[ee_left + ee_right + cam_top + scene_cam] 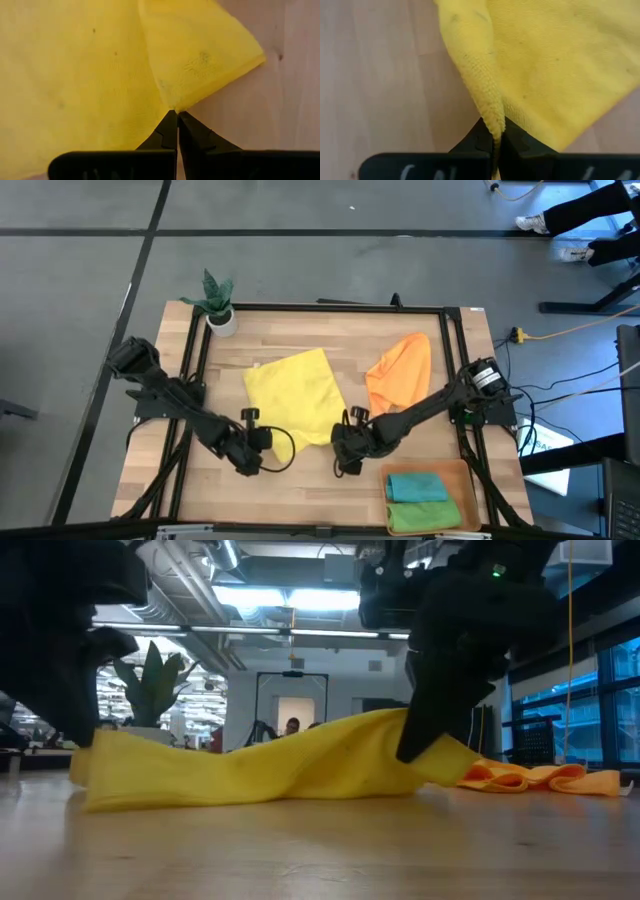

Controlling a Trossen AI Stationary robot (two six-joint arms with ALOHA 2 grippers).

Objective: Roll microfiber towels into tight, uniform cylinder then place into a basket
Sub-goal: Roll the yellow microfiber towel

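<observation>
The yellow towel [296, 394] lies spread at the table's middle, and its near edge is raised at both ends in the low view [280, 765]. My left gripper [262, 442] is shut on its near-left corner, my right gripper [342, 440] on its near-right corner. The orange towel [402, 368] lies crumpled at the far right. The translucent orange-brown basket [462, 480] stands at the near right and holds the folded teal towel [416, 485] and the folded green towel [422, 515]. My left gripper pinches the yellow towel at its near-left corner [175, 106] between its two fingertips, where a turned-over flap meets the sheet. The fingers slant down from the near-left. The corner is raised a little and the rest lies on the table. My right gripper pinches a raised fold of the yellow towel at its near-right corner [492, 117] between its two fingers. The fingers slant down from the near-right. That end [400, 725] is lifted off the table, and the cloth slopes down slack toward the middle.
A small potted plant in a white pot [218, 305] stands at the far left corner. A black frame [330, 307] runs round the tabletop. Bare wood shows along the near edge between the arms and at the far middle.
</observation>
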